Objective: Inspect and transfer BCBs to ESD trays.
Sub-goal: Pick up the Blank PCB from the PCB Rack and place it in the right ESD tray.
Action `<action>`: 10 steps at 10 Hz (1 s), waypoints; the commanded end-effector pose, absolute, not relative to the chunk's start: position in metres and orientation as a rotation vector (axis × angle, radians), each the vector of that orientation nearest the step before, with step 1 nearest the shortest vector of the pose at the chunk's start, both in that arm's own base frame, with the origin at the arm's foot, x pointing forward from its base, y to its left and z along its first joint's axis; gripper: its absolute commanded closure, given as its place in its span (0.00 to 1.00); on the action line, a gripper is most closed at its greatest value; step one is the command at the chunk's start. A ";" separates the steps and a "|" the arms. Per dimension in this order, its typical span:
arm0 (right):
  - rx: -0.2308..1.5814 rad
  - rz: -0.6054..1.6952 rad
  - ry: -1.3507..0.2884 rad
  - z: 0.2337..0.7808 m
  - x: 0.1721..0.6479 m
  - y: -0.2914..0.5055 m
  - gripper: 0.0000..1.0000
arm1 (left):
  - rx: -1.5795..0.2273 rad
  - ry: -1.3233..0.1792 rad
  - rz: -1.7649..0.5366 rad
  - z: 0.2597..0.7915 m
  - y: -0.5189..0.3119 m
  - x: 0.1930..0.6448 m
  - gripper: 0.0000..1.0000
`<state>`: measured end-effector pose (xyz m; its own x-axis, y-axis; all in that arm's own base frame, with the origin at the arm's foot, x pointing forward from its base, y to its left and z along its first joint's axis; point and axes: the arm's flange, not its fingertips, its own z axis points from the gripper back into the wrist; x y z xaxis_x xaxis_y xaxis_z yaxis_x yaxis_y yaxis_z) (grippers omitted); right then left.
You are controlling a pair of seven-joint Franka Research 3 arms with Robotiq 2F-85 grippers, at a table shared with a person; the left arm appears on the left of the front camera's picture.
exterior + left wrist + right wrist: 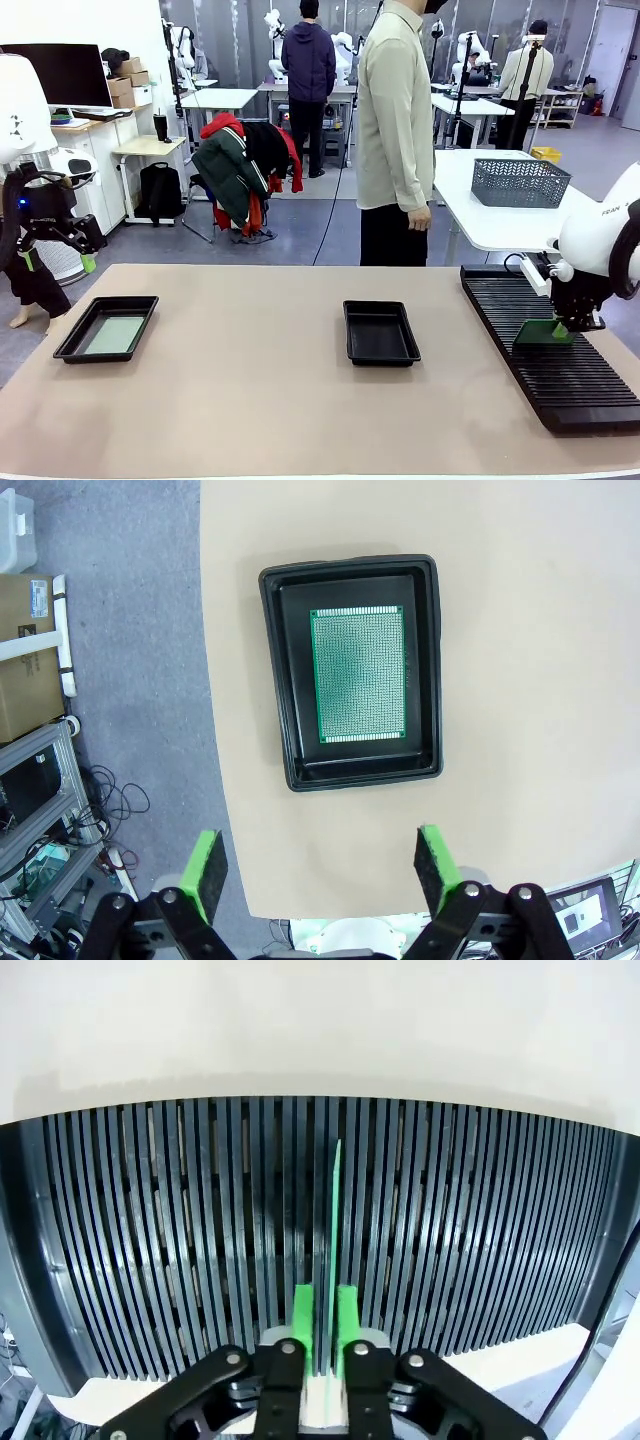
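Observation:
One green BCB [358,674] lies flat in the left ESD tray [68,345], also seen from above as the tray [290,680] in the left wrist view. My left gripper [320,872] hangs high over the table's left edge, open and holding nothing; it shows at far left [55,240] in the front view. A second ESD tray [380,350] sits mid-table with nothing in it. My right gripper [327,1325] is shut on a thin green BCB [334,1220] standing on edge in the black slotted rack [180,1220]; in the front view it [575,322] holds that board [540,333] over the rack [560,380].
A person stands at the far side of the table, arms at their sides. A grey wire-mesh basket [520,182] rests on a white table behind the rack. Bare tan table surface [250,400] lies between the two trays and in front of them.

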<state>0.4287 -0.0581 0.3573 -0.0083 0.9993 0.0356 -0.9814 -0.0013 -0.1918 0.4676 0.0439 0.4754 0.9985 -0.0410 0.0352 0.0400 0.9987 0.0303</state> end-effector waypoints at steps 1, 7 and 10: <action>-0.145 1.572 -0.175 0.354 0.434 -0.061 0.92 | 0.030 -0.043 -0.042 0.473 0.045 0.467 0.00; -0.141 1.566 -0.155 0.355 0.440 -0.061 1.00 | 0.030 -0.043 -0.042 0.473 0.045 0.467 0.00; -0.127 1.568 -0.179 0.358 0.433 -0.059 1.00 | 0.030 -0.043 -0.042 0.473 0.045 0.467 0.00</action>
<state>0.4326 -0.0587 0.3584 -0.0077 0.9995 0.0315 -0.9811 -0.0015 -0.1934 0.4676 0.0439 0.4754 0.9985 -0.0410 0.0352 0.0400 0.9987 0.0303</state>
